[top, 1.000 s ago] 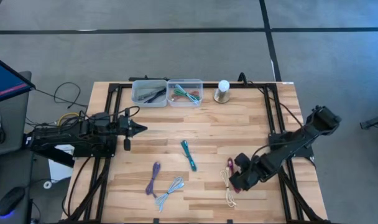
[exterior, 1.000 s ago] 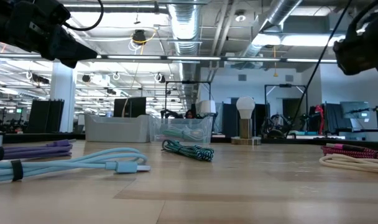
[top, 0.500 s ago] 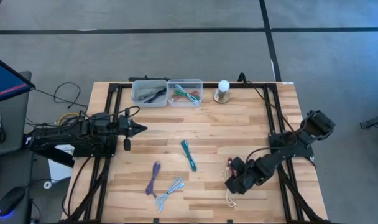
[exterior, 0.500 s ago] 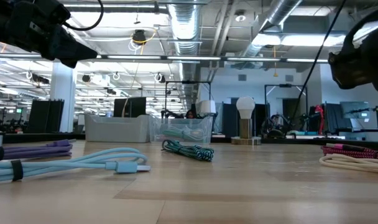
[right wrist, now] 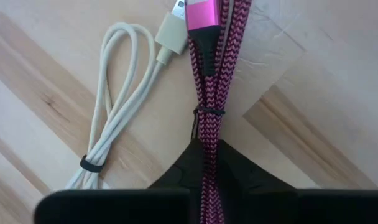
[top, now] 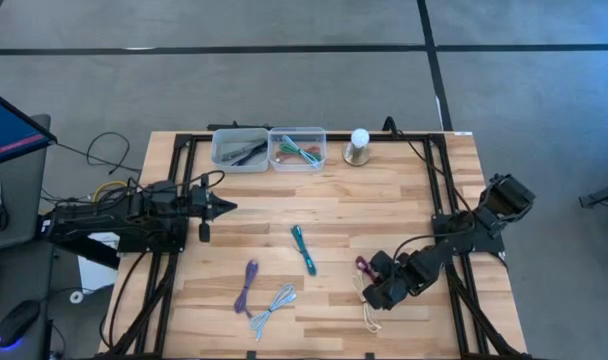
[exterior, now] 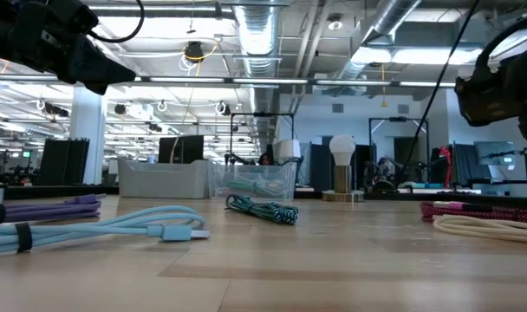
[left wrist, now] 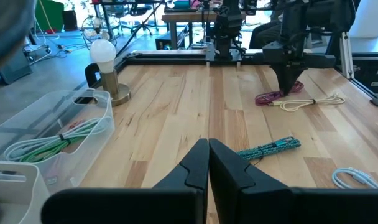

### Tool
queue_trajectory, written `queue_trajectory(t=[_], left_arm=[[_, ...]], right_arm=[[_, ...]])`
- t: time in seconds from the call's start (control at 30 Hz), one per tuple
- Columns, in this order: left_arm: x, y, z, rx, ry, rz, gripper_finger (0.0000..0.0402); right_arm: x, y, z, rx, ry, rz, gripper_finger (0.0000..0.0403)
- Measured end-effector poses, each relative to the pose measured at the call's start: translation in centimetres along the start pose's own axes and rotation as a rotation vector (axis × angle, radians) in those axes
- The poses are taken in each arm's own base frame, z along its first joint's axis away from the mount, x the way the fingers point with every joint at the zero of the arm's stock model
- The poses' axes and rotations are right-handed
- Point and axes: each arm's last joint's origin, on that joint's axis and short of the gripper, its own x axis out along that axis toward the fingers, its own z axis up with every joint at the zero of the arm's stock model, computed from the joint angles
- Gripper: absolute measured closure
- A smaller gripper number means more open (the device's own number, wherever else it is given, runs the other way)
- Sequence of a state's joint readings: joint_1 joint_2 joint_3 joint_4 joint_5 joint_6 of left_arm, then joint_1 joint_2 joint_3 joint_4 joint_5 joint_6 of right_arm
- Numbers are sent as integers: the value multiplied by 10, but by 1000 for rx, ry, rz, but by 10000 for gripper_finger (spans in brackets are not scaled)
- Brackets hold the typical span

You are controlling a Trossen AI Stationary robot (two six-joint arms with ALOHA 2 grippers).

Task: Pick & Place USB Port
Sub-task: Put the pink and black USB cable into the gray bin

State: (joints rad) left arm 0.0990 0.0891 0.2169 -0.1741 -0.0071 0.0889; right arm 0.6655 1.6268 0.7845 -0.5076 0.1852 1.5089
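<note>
- Right gripper (top: 376,290): clamped on the pink braided USB cable (right wrist: 209,81), low over the worktop (top: 384,200) near its front right; the cable's free end lies on the wood just beside the cream cable (top: 367,308).
- Left gripper (top: 224,207): fingers closed on nothing, waiting at the worktop's left edge.
- Left clear bin (top: 238,150): holds dark items (type unclear).
- Right clear bin (top: 297,149): holds green cables (left wrist: 49,140).

- High view: straight down over my whole table (top: 384,200), both arms in frame.
- Low view: tabletop level, facing the room.
- My left wrist view looks across the table; right wrist view sits close over the pink cable (right wrist: 209,81), shared with high view.
</note>
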Motion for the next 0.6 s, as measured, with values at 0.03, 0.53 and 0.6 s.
queue_trajectory(t=[0.03,0.53,0.6], left_arm=[[0,0,0,0,0,0,389],[0,0,0,0,0,0,389],[1,0,0,0,4,0,389]], right_arm=[[0,0,0,0,0,-1,381],[-15,0,16,-112,-94,-10,401],[-25,-5,23,-135,-130,-19,401]])
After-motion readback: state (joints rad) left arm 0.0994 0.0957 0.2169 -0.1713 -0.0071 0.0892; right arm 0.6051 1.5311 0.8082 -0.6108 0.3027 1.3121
